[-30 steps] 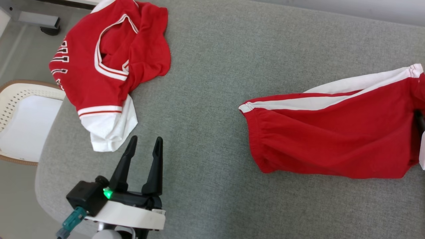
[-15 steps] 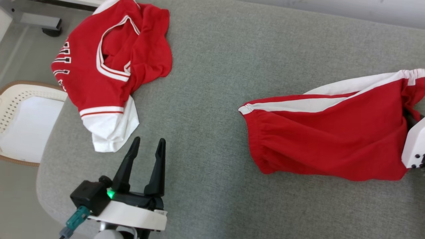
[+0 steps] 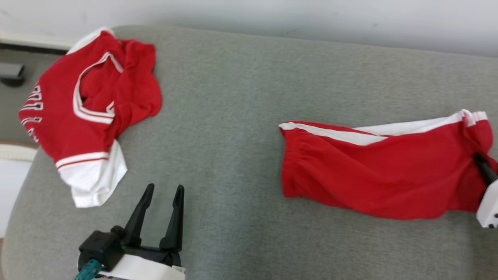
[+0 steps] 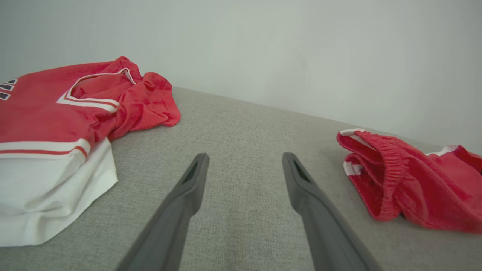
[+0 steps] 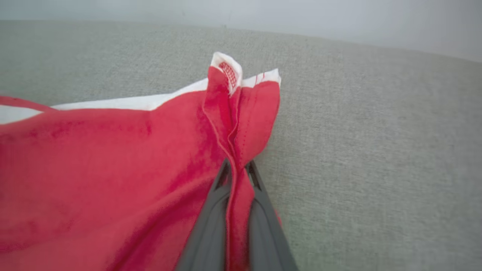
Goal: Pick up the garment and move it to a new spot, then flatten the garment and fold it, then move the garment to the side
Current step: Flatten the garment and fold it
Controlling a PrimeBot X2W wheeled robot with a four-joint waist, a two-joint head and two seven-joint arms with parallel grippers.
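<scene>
The garment is a pair of red shorts [image 3: 381,175] with white side stripes, lying crumpled on the right of the grey padded surface [image 3: 233,116]. My right gripper [image 3: 477,158] is shut on the hem at its right end. In the right wrist view a fold of the red cloth [image 5: 113,169] is pinched between the closed fingers of that gripper [image 5: 237,168] and lifted slightly. My left gripper [image 3: 164,188] hovers open at the lower left, holding nothing. The left wrist view has this gripper [image 4: 244,158] over bare fabric, with the shorts' waistband [image 4: 406,188] off to its right.
A red jersey [image 3: 85,112] with white trim lies bunched at the far left, also to the left in the left wrist view [image 4: 56,116]. A pale wall [image 3: 272,15] runs behind the surface. A white basket-like thing [image 3: 9,171] sits past the left edge.
My right gripper has shut on the shorts' right hem, and the cloth has bunched there. The head view has shifted, showing more of the wall. The left gripper stays open.
</scene>
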